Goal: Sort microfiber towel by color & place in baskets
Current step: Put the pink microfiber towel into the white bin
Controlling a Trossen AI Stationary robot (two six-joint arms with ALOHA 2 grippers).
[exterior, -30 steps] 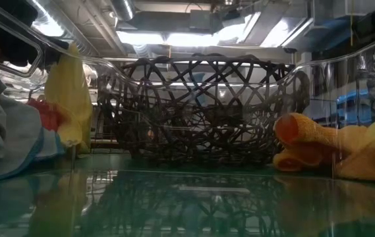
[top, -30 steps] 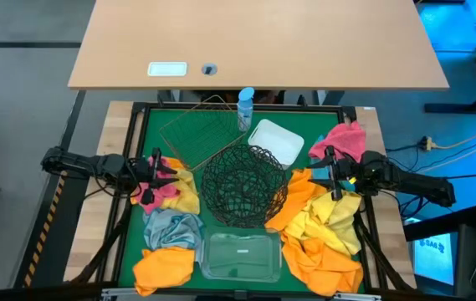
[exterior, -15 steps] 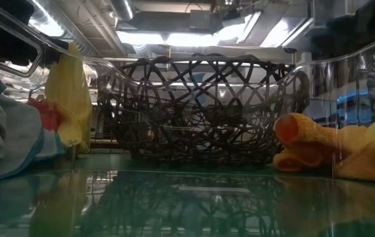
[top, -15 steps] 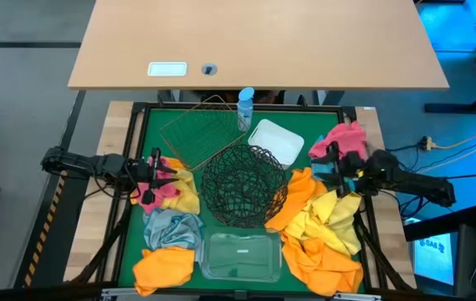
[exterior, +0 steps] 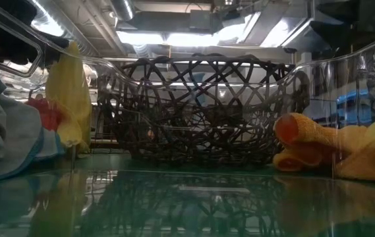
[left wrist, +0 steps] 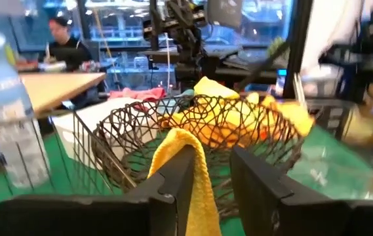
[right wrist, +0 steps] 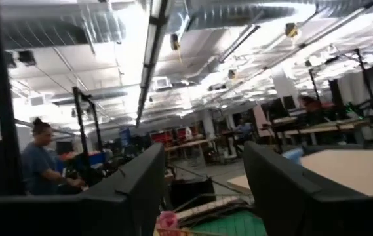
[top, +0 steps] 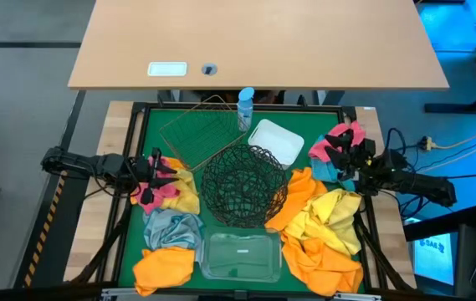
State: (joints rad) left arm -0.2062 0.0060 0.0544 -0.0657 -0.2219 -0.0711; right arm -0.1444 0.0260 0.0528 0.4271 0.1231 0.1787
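From above, my left tool sits at the left edge of the green worktop, over a pink and yellow heap. In its wrist view the fingers are partly closed on a yellow towel, which drapes over one of them. The black wire bowl is just ahead, in the middle of the mat.

My right tool is at the right edge, over the pink towel. Its wrist view looks up into the room between widely spread fingers, with nothing between them. I judge it is not gripping cloth yet.

The main risk on the left is that the yellow towel may drag the pink one under it, mixing colours. A loose fold could also snag on the bowl's wire rim. On the right, the tool could catch the teal cloth beside the pink one.

Room is tight. The copper wire basket, the white tray and a blue-capped bottle crowd the far edge. The clear tub takes the near edge. Orange and yellow towels fill the right side, so lifting high looks the safest path.
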